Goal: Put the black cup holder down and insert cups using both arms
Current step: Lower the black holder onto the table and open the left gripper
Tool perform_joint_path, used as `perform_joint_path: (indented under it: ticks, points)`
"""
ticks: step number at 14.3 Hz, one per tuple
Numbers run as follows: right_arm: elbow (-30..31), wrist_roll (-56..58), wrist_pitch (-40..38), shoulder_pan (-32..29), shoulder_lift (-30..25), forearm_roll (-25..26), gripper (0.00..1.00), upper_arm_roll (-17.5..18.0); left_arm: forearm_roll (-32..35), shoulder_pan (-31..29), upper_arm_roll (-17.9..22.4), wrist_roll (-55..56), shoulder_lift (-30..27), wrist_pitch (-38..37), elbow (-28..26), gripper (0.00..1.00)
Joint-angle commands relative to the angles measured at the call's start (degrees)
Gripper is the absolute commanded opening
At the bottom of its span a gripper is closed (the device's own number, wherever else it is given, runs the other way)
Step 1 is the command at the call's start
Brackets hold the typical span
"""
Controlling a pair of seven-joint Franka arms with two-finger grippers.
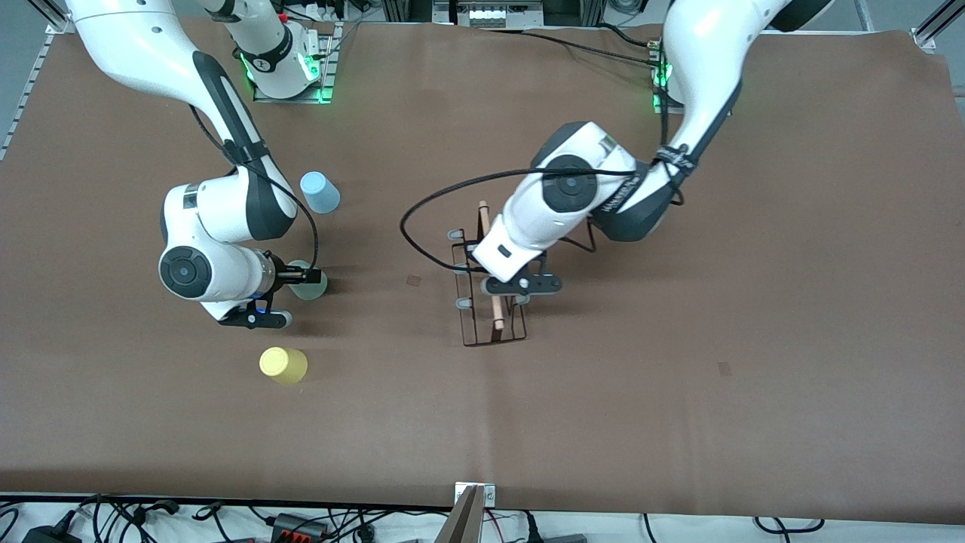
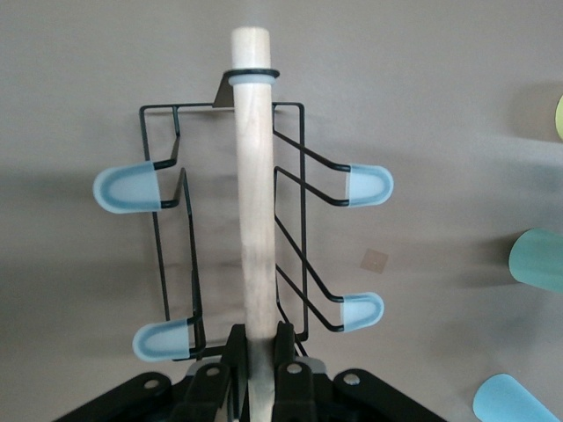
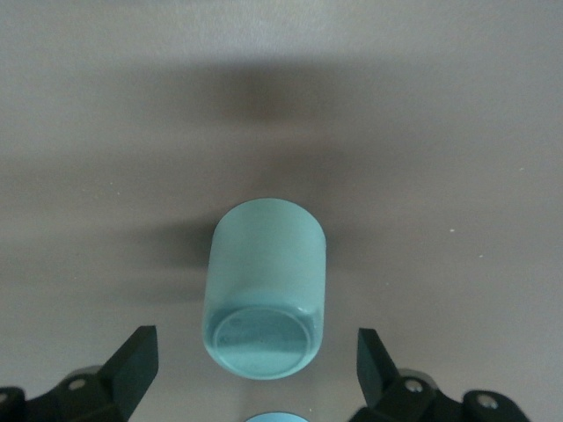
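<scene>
Presently, front view: the black cup holder (image 1: 490, 290) is seen near the table's middle, its wooden rod clamped by the left gripper (image 1: 503, 292). The right gripper (image 1: 301, 280) is held over the green cup (image 1: 309, 282); the blue cup (image 1: 320, 192) lies at 12 o'clock of it, the yellow cup (image 1: 283, 365) at 6 o'clock.

Left wrist view: fingers are shut tight on the wooden rod (image 2: 253, 193). The holder should be kept steady and level while cups are brought.

Right wrist view: jaws stand wide and empty, either side of the green cup (image 3: 266, 286). Centring before closing is advised, so the cup is not tipped.
</scene>
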State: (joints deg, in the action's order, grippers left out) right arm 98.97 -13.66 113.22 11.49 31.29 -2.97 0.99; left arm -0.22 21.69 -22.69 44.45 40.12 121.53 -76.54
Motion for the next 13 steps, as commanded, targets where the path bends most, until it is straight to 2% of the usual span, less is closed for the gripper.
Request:
perform_joint_path:
  ticks: [1,3,4,5,6,8,9,11,12,13]
  points:
    - [1.2,-0.8,0.6,1.1,0.2,-0.8,1.0,-0.1,0.6,4.7,3.3,0.9,1.0,-0.2,2.8,0.0]
    - [1.2,-0.7,0.6,1.1,0.4,-0.8,1.0,-0.1,0.7,5.8,3.4,0.9,1.3,-0.2,2.8,0.02]
    - [1.2,-0.7,0.6,1.0,0.9,-0.6,1.0,-0.1,1.5,6.2,3.4,0.9,1.4,-0.2,2.8,0.17]
    - [1.2,-0.7,0.6,0.9,1.0,-0.6,1.0,-0.2,2.7,5.9,3.5,1.3,1.2,-0.6,2.9,0.41]
    - [1.2,-0.7,0.6,0.9,1.3,-0.5,1.0,-0.3,2.5,5.2,3.4,1.3,0.6,-1.5,3.1,0.51]
    - [1.1,-0.7,0.3,0.7,1.6,-0.5,1.0,-0.3,2.2,2.2,3.2,1.0,-2.7,-8.2,4.2,0.65]
    - [1.1,-0.7,0.3,0.8,1.6,-0.5,0.94,-0.3,2.9,0.6,3.4,0.7,-5.2,-12.8,5.9,0.71]
    - [1.1,-0.5,0.1,0.6,1.6,-0.5,0.57,-0.4,4.8,-4.4,4.5,-3.9,-10.6,-21.8,6.3,0.77]
    - [0.7,-0.6,-0.3,0.5,1.3,-0.5,0.4,-0.5,4.6,-6.8,6.3,-9.0,-14.3,-24.5,5.6,0.79]
    - [0.1,0.4,-0.8,0.5,1.0,-0.2,0.29,-0.5,4.6,-8.5,8.3,-13.4,-17.2,-27.9,4.3,0.84]
